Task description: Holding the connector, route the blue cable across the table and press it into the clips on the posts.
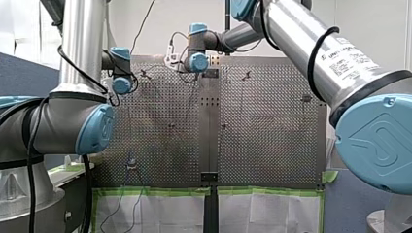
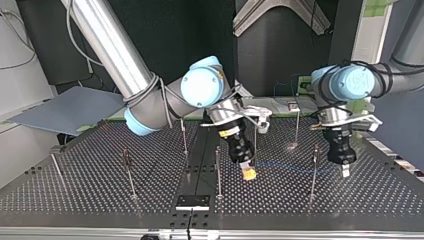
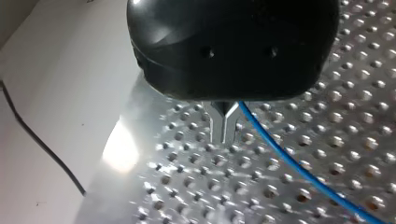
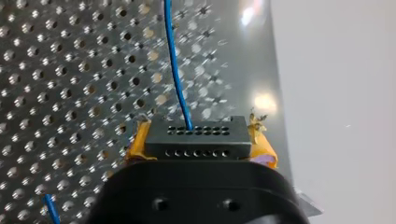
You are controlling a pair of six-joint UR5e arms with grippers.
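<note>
My right gripper (image 2: 248,173), at the top view's middle, hangs low over the perforated table (image 2: 90,190). Its yellow pads (image 4: 138,145) are shut on a black connector block (image 4: 196,140) with rows of small holes. The blue cable (image 4: 175,60) leaves the block's top face and runs off ahead over the plate. In the top view the blue cable (image 2: 295,168) lies low across the plate toward my left gripper (image 2: 345,171). In the left wrist view its metal fingers (image 3: 217,126) are shut, and the blue cable (image 3: 299,168) passes close beside them. I cannot tell whether they touch it.
Thin posts with clips stand around the plate, among them a post (image 2: 218,170) beside the right gripper, a post (image 2: 314,170) by the left gripper and a post (image 2: 127,170) further left. A black bracket (image 2: 192,201) sits at the plate's near edge.
</note>
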